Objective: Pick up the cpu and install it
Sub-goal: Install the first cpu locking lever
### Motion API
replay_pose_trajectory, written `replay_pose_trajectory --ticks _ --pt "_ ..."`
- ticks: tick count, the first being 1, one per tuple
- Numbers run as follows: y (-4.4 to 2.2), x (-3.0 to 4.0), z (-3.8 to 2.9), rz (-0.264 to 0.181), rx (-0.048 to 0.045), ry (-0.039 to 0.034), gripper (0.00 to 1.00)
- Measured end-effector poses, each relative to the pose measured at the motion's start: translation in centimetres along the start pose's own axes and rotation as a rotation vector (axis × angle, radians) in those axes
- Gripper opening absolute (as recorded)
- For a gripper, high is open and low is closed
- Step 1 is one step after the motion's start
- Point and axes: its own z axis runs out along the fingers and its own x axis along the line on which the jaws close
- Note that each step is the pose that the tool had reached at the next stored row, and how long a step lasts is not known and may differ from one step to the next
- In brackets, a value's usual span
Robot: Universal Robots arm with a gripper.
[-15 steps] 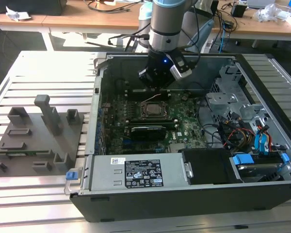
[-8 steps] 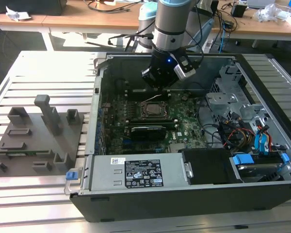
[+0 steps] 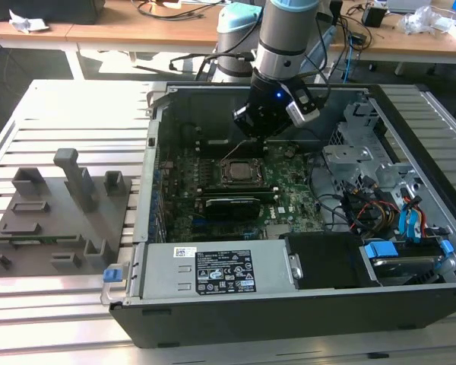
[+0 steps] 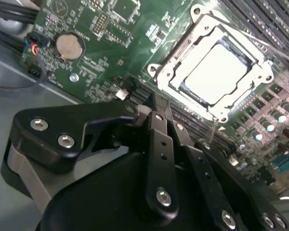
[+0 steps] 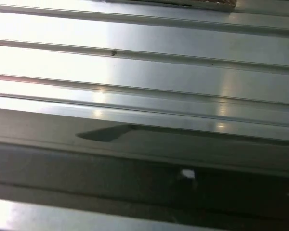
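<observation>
cpu (image 4: 214,72): seated in socket frame (image 4: 168,62) on motherboard (image 4: 111,43), well clear of fingers
gripper (image 4: 156,103): above board, beside socket
fingers (image 4: 160,126): apparently pressed together, holding nothing

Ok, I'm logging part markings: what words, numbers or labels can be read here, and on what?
On the black-and-white sticker on the grey metal cover: print too small to read.
On the green motherboard: white lettering, blurred, unreadable.
On the silvery square cpu in its socket: glare, no markings legible.
Nothing can be quoted.
</observation>
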Motion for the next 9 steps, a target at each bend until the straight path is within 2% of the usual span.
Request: replay_pose_trajectory --ticks 5,7,9 --pt "-0.02 -0.13 -0.24 0.000 0.0000 0.0019 0.11" --pt "-0.01 -0.08 -1.16 0.000 0.0003 0.0021 0.11" --pt "0.00 -0.06 -1.68 0.000 0.0013 0.0020 0.11"
